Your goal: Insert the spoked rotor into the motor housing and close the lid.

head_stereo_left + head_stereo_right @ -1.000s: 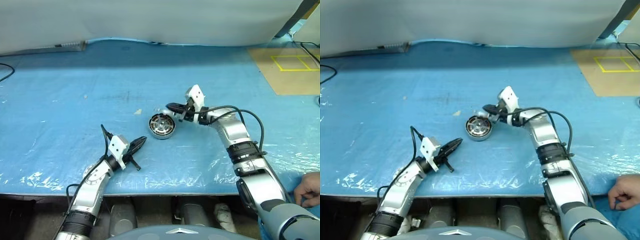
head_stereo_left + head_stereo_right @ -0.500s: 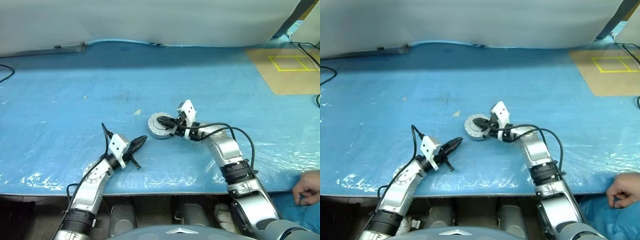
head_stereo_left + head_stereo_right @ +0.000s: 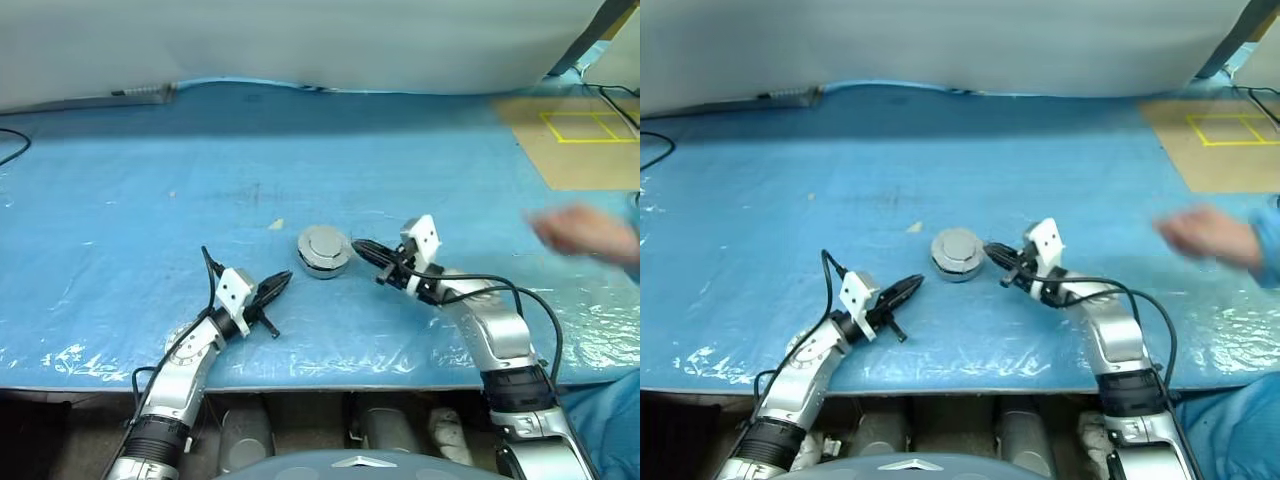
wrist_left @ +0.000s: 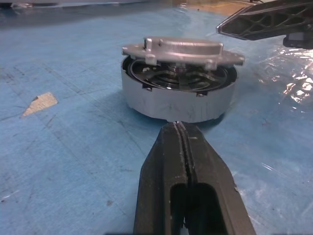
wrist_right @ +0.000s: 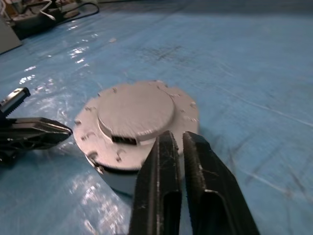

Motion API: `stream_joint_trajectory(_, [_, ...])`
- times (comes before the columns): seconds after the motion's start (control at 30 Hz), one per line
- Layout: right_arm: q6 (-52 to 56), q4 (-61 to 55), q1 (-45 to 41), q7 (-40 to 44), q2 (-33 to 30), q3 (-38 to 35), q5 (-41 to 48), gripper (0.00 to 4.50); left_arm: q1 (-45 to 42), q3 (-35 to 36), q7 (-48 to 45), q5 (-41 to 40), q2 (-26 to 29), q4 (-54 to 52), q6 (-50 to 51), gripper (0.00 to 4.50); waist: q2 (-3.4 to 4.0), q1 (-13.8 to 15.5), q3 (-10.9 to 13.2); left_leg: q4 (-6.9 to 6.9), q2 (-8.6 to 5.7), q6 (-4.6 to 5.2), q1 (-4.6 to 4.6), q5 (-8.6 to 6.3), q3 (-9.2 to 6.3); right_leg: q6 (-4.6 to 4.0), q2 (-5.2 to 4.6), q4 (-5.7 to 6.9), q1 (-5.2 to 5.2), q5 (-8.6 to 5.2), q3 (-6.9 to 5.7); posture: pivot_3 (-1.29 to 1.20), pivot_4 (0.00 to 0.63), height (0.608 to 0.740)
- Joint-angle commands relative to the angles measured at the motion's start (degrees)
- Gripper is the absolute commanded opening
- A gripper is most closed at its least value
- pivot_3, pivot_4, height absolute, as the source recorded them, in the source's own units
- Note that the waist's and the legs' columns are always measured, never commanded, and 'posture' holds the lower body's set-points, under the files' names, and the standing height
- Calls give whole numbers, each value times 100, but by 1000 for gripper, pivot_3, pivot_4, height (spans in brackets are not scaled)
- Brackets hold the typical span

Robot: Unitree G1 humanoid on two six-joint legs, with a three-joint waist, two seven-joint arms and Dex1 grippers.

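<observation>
The motor housing (image 3: 323, 262) stands mid-table on the blue sheet, with the silver lid (image 3: 323, 243) lying on top of it. In the left wrist view the lid (image 4: 183, 49) rests a little above the housing wall (image 4: 176, 103), and the spoked rotor (image 4: 176, 81) shows inside through the gap. My left gripper (image 3: 287, 280) is shut and empty, its tip just short of the housing's near-left side. My right gripper (image 3: 358, 246) sits just right of the housing; its fingers (image 5: 164, 161) are a narrow gap apart with nothing between them.
A person's blurred hand (image 3: 585, 232) hovers over the table's right side. A cardboard sheet with yellow tape (image 3: 580, 140) lies at the far right. A small pale scrap (image 3: 276, 224) lies to the left of the housing. A black cable (image 3: 10, 145) is at the far left.
My right gripper set the lid over the housing, let go and drew back to the right. The person's hand rose from the table's front edge to above the right side. My left arm stayed still.
</observation>
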Motion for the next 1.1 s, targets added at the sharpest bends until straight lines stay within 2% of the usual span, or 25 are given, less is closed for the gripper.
stream_joint_trajectory(0.03, [164, -706, 148, -20, -257, -196, 196, 1292, -28, 40, -50, -56, 47, -28, -141, 0, 0, -3, 0, 0, 0, 0, 2, 0, 0, 0, 1, 1, 0, 0, 1, 0, 150, 740])
stream_joint_trajectory(0.33, [420, -1126, 283, 13, -646, -84, 267, 4399, -117, 36, -85, -37, 85, 85, -155, 0, 0, 6, 0, -2, -1, 1, 3, 0, -1, 2, 1, -1, 0, -1, 1, 0, 150, 740])
stream_joint_trajectory(1.1, [285, -928, 388, 64, -775, 61, 201, 4479, -177, -7, -44, -33, 76, 19, -63, 0, 0, 7, 0, -2, -2, 1, 2, -1, -1, 3, 0, -2, 0, -2, 1, 0, 150, 740])
